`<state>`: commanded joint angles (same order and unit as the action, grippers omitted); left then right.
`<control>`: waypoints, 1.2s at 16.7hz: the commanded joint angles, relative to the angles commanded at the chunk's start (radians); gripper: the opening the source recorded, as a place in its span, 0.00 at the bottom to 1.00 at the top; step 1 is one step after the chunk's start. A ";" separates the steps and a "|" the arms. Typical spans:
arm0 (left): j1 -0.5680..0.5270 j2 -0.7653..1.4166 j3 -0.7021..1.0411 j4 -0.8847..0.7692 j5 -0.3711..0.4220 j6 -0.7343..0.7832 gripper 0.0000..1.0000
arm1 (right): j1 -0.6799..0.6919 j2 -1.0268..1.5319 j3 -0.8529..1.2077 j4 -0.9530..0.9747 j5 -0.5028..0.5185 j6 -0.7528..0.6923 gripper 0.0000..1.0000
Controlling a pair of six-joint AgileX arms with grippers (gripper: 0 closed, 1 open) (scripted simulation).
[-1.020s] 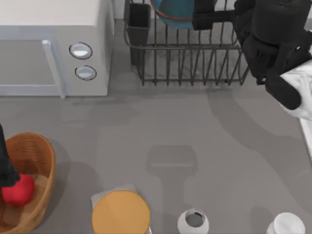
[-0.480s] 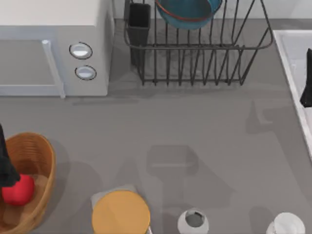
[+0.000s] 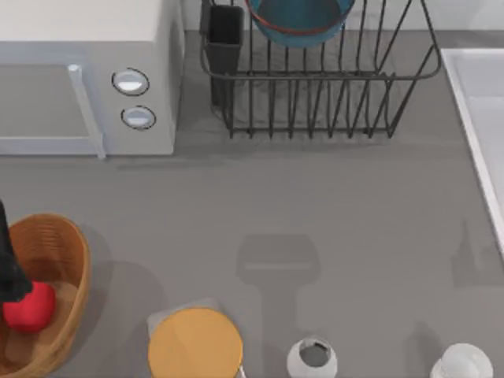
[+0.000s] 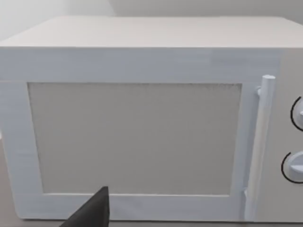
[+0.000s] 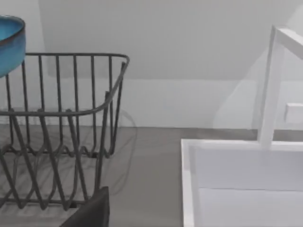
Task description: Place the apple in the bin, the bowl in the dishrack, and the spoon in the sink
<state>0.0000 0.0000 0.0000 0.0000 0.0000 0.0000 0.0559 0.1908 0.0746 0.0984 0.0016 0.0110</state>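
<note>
Apple (image 3: pixel 30 307), small, plain and red, lies inside the round woven tan-orange wicker bin (image 3: pixel 59 244) at the top view's lower left edge, so that part of the task looks done. A dark piece of the left arm (image 3: pixel 9 268) stands over the bin, touching or just above the apple; I cannot tell whether the left hand is open, closed or gripping the fruit, since its fingers are cut off by the picture's edge.

The wide blue glazed bowl with its reddish-brown rim (image 3: pixel 298 20) sits in the large dark metal wire dishrack (image 3: pixel 315 102) at the top of the view, beside the rack's dark rectangular utensil cup (image 3: pixel 225 35). I judge that part done as well.

The pale white rectangular sink (image 3: pixel 482 110) runs along the right edge of the grey tabletop (image 3: pixel 315 205). In the right wrist view its raised rim (image 5: pixel 189 179) and a white upright faucet (image 5: pixel 269 85) show, with the basin's floor mostly cut off. I can make out no spoon, so whether this third part is finished cannot be judged.

The right arm's hand state I cannot tell either; a dark sliver (image 5: pixel 92 213) at the bottom of its wrist view is too little to read. The left wrist camera faces the white microwave-like box (image 4: pixel 137 123).
</note>
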 joint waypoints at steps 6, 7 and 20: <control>0.000 0.000 0.000 0.000 0.000 0.000 1.00 | -0.056 -0.191 -0.075 -0.098 -0.002 -0.011 1.00; 0.000 0.000 0.000 0.000 0.000 0.000 1.00 | -0.056 -0.191 -0.075 -0.098 -0.002 -0.011 1.00; 0.000 0.000 0.000 0.000 0.000 0.000 1.00 | -0.061 0.199 0.107 -0.356 -0.016 -0.451 1.00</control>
<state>0.0000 0.0000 0.0000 0.0000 0.0000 0.0000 -0.0055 0.3903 0.1818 -0.2578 -0.0143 -0.4403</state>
